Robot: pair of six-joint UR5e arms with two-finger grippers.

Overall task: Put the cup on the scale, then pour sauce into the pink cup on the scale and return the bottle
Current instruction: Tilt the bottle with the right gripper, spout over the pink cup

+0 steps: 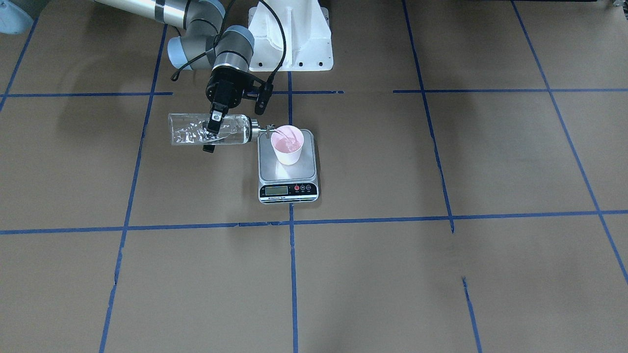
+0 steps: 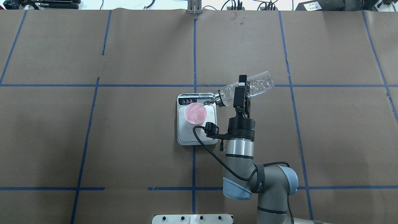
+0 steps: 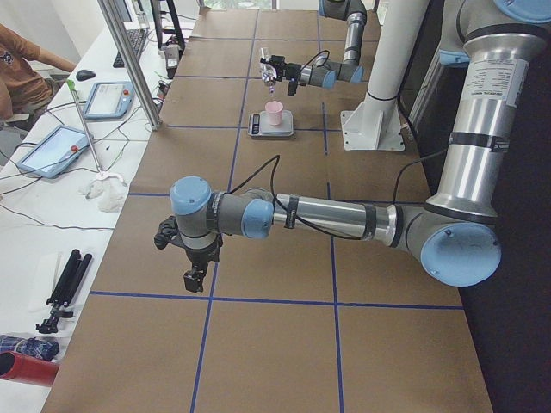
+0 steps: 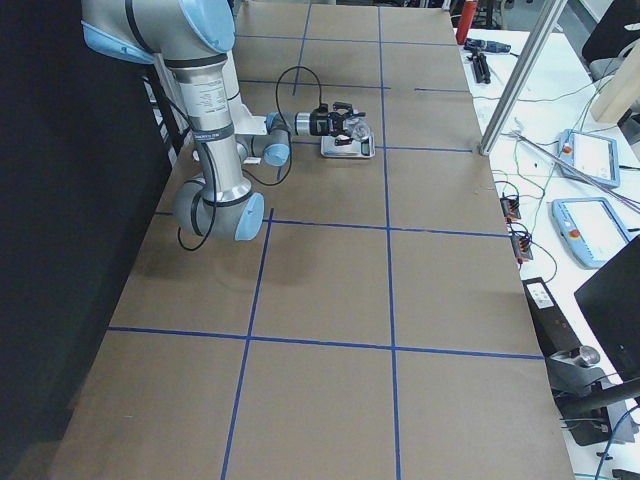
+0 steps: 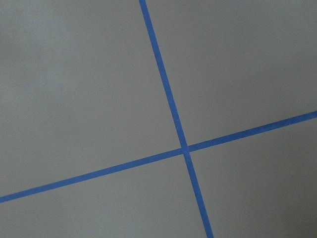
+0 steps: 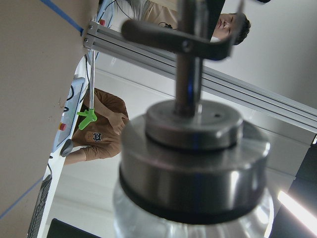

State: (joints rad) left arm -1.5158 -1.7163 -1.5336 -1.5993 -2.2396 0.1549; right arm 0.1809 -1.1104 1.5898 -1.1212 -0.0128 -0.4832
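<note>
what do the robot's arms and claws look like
Both arms are silver-grey tubes with pale blue joint caps and black bands. The right arm ends in a black wrist and black two-finger right claw, with a black cable looping beside it. The left arm carries a printed label and a dark left claw.

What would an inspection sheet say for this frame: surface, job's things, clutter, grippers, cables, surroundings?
surface: brown paper table marked with a blue tape grid.
job's things: cup upright on the scale; bottle tipped near level, its spout over the cup's rim, sauce running in.
clutter: nothing seen.
grippers: right gripper shut on the bottle; left gripper hangs over bare table far from the scale, open or shut cannot be told.
cables: black wrist cable crosses the scale's near corner in the overhead view; contact cannot be told.
surroundings: operators' bench with tablets and a person.
</note>
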